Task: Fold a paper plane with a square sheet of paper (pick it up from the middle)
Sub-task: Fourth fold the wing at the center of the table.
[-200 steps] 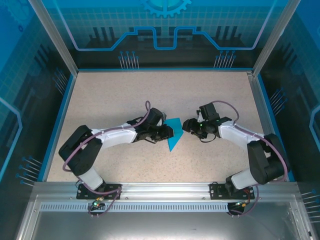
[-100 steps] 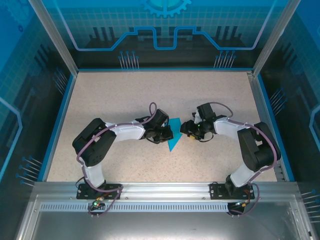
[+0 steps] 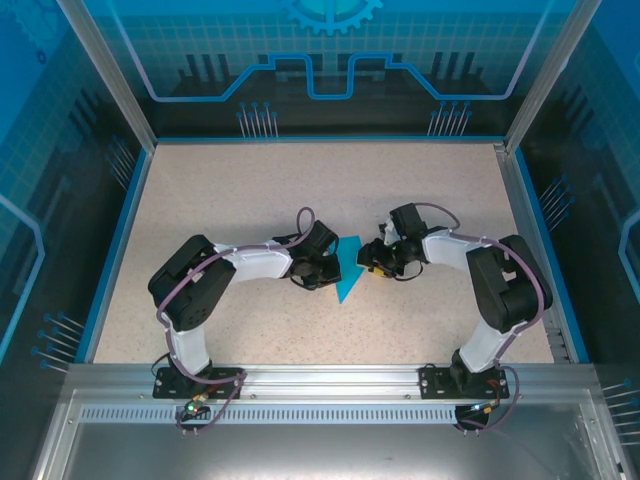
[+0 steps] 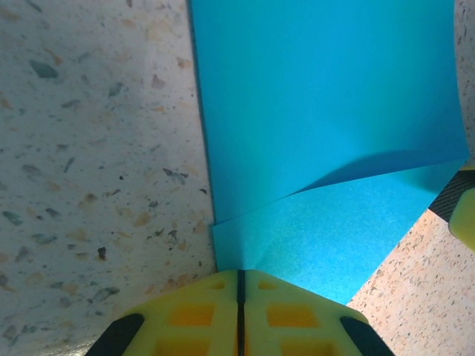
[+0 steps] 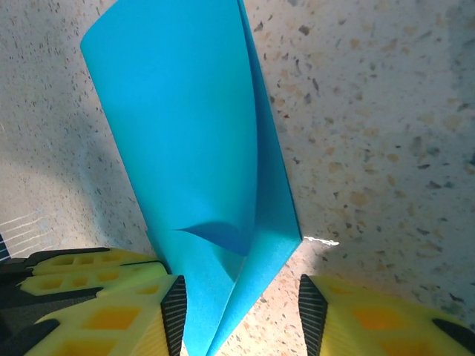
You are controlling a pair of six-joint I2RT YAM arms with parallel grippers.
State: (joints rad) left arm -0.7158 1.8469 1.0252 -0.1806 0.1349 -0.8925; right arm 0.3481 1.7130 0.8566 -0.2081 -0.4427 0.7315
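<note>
Where the two arms meet at mid-counter, you have one folded teal piece, the square sheet of paper [image 3: 348, 270], lying on the speckled counter [image 3: 250, 190] with a narrow point toward the near edge and its wider end toward the far side. Count: one sheet, two arms, two claws, one purple cable [image 3: 300, 222] looped over each arm. The left claw [image 3: 334, 270] comes at the sheet from its left edge, and the right claw [image 3: 368, 262] from its right edge, so the paper is hemmed in on both sides. In the left wrist view the left claw [image 4: 239, 300] has its yellow jaws pressed together with a hairline seam, tips touching the near edge of the sheet [image 4: 326, 111]. You cannot tell whether any paper sits in that seam. One layer there lifts off the lower one and throws a shadow. A finger [image 4: 466, 219] of the right claw shows at the far corner. In the right wrist view the right claw [image 5: 241, 300] stands moderately apart, straddling the near corner of the sheet [image 5: 193, 148], with bare counter between the paper and its right-hand finger. Surroundings: a blue rim [image 3: 128, 225] borders the counter, with aluminium posts [image 3: 105, 75] and blue printed panels [image 3: 330, 50] beyond.
</note>
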